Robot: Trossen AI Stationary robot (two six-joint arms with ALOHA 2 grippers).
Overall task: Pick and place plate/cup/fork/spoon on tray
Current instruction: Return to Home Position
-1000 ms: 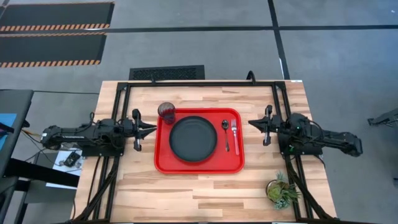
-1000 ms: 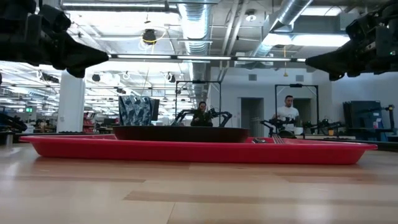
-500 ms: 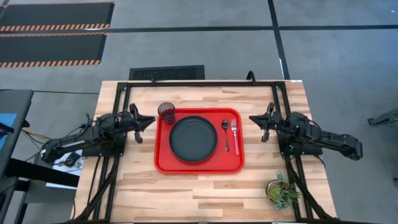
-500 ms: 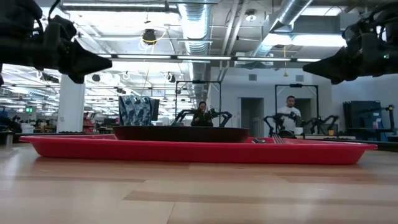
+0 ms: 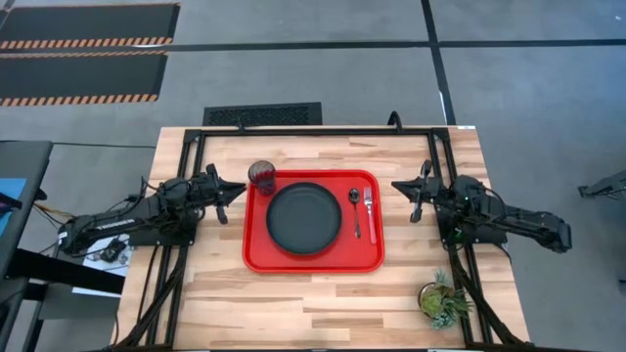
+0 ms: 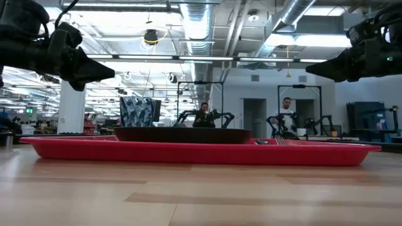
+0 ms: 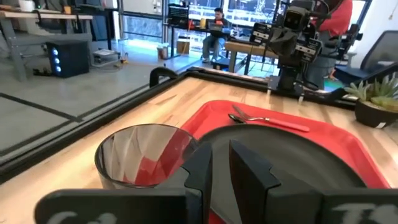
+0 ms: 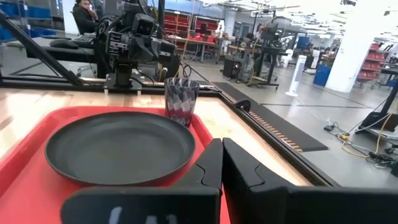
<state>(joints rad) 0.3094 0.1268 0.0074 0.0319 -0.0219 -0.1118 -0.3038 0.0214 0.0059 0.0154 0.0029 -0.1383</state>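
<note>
The red tray (image 5: pixel 259 256) lies at the table's middle. On it sits the dark plate (image 5: pixel 304 218), and to the plate's right lie the dark spoon (image 5: pixel 355 210) and the red-handled fork (image 5: pixel 370 213). The cup (image 5: pixel 261 176) stands upright at the tray's far left corner. My left gripper (image 5: pixel 238 190) is slightly open and empty, above the table just left of the cup, pointing at the tray. Its wrist view shows the cup (image 7: pixel 146 155) close ahead. My right gripper (image 5: pixel 396 186) is shut and empty, right of the tray, pointing at it.
A small potted plant (image 5: pixel 442 300) stands near the table's near right corner. Black frame rails (image 5: pixel 323 131) run along the far edge and both sides. People sit and stand in the room beyond the table (image 6: pixel 286 113).
My left gripper has swung toward the table's far edge and a little down, ending beside the cup, and its arm now lies slanted. The tray and the things on it have stayed where they were.
</note>
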